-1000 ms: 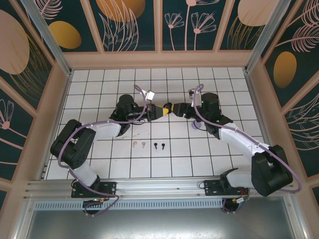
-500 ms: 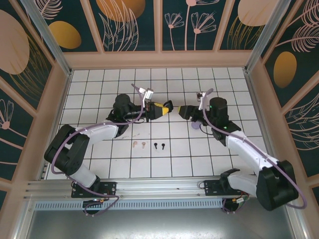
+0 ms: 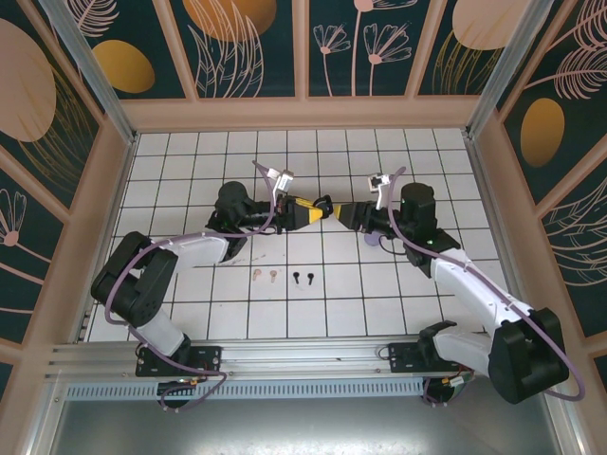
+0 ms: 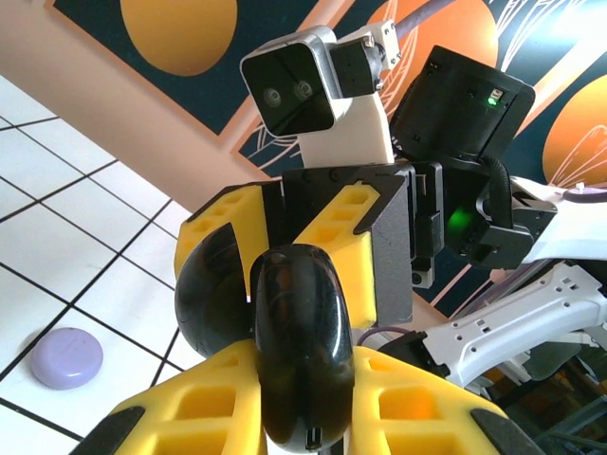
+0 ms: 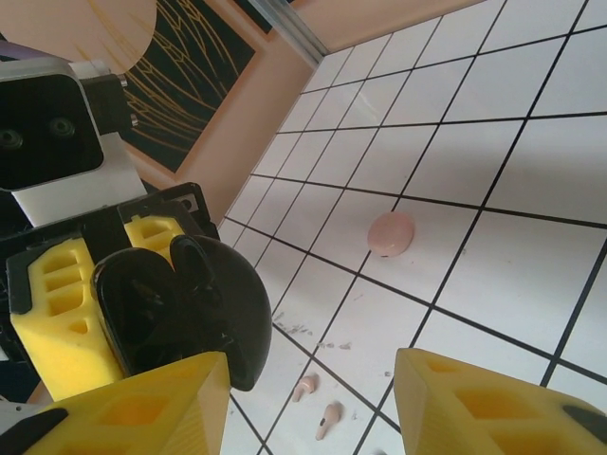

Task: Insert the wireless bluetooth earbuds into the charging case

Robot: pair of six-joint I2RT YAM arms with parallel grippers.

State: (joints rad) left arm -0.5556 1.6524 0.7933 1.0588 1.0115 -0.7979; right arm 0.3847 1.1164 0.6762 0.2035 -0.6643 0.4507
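My left gripper [image 3: 316, 210] is shut on a glossy black charging case [image 4: 299, 351], held edge-up above the tiled floor with its lid [image 4: 204, 294] swung open. My right gripper [image 3: 341, 212] faces it nose to nose. In the right wrist view that gripper [image 5: 313, 374] stands open, its left finger beside the open black case [image 5: 180, 313] and the other finger far off. Two black earbuds [image 3: 303, 278] and two pink earbuds [image 3: 266, 276] lie on the floor below the grippers; the pink earbuds [image 5: 318, 400] also show between the right fingers.
A pink case [image 5: 391, 233] lies shut on the tiles beyond the pink buds. A lavender case [image 4: 66, 357] sits on the floor under the right arm, lavender case [image 3: 371, 240]. Wooden walls ring the tiled floor [image 3: 285, 313].
The right gripper drew back from the left gripper, then came in close again, and its jaws have narrowed. The left gripper kept its hold on the black case.
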